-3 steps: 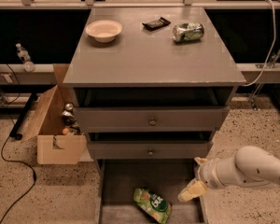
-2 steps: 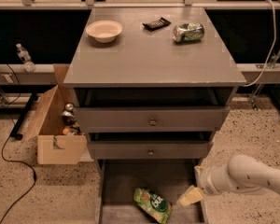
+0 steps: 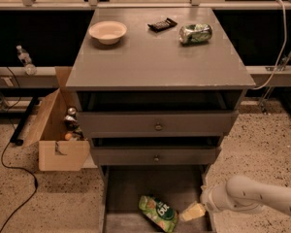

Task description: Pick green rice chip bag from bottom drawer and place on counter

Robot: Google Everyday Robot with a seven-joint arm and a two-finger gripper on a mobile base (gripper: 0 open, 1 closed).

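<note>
My hand (image 3: 194,211) sits low in the bottom drawer (image 3: 145,183), below the bench's (image 3: 155,57) front edge, beside the green rice chip bag (image 3: 159,212) to grasp it (how wide, I cannot tell).

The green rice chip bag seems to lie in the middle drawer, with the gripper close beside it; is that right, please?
Not quite: the camera view shows the green rice chip bag in the bottom drawer; the gripper is indeed close beside it.

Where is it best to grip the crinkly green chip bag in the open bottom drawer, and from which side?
Probably across its narrow width, from above: the crinkly green rice chip bag lies flat and diagonal in the grey bottom drawer. The gripper is close beside it.
</note>
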